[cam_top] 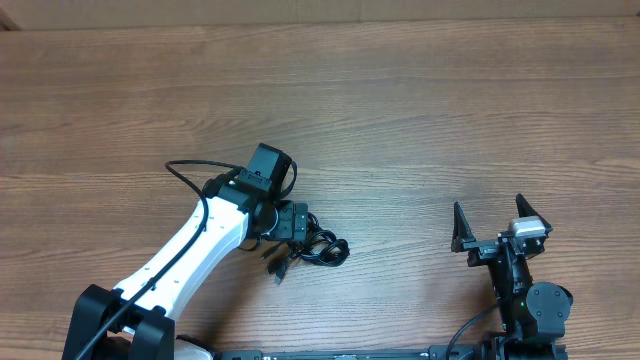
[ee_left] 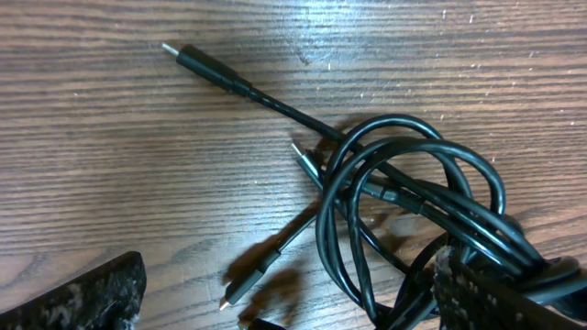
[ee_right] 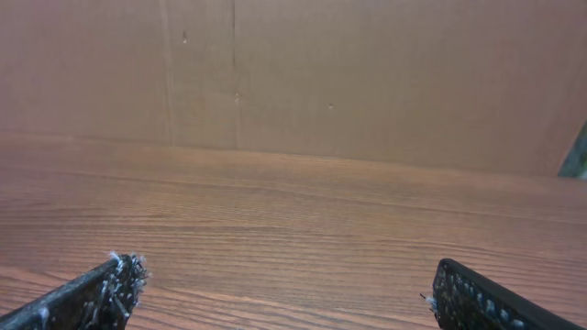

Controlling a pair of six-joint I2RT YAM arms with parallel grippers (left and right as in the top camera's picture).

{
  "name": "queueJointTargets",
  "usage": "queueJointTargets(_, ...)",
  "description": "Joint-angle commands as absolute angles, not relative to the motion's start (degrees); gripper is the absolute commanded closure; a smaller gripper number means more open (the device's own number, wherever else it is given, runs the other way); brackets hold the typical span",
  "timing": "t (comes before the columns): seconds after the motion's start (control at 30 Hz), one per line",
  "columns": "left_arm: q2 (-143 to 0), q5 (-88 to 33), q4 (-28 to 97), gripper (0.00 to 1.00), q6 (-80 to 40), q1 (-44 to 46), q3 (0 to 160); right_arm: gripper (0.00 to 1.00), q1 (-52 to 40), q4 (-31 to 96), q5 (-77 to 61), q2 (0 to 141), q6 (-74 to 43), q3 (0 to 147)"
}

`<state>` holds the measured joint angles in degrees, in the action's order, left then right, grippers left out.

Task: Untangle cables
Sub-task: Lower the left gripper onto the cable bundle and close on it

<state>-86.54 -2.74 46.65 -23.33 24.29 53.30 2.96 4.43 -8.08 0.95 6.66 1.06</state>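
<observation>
The cables (ee_left: 413, 197) are thin black cords bunched in a loose knot on the wooden table, with three plug tips sticking out to the left; in the overhead view the cables (cam_top: 322, 250) lie near the table's front, left of centre. My left gripper (cam_top: 298, 226) hovers right over them, open. In the left wrist view the left gripper (ee_left: 293, 307) straddles the bundle's lower part, and its right finger (ee_left: 495, 293) sits against the loops. My right gripper (cam_top: 500, 228) stands open at the front right, far from the cables, and the right gripper (ee_right: 289, 302) has only bare table between its fingers.
The wooden table (cam_top: 400, 110) stretches back to a brown cardboard wall (ee_right: 367, 73). The left arm's own thick black wire (cam_top: 185, 175) loops out beside the white arm link (cam_top: 190, 250).
</observation>
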Motion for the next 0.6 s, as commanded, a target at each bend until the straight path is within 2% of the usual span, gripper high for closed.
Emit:
queueJointTargets(0.0,-86.9,-4.3,46.0,0.0,-24.9,24.4,52.2,0.0,2.9,4.2,-7.6,0.8,6.9,0.5)
queueJointTargets(0.57,-86.9,-4.1,42.6,0.0,-24.9,24.4,47.3,0.0,2.9,4.2,-7.6,0.8,7.0,0.5)
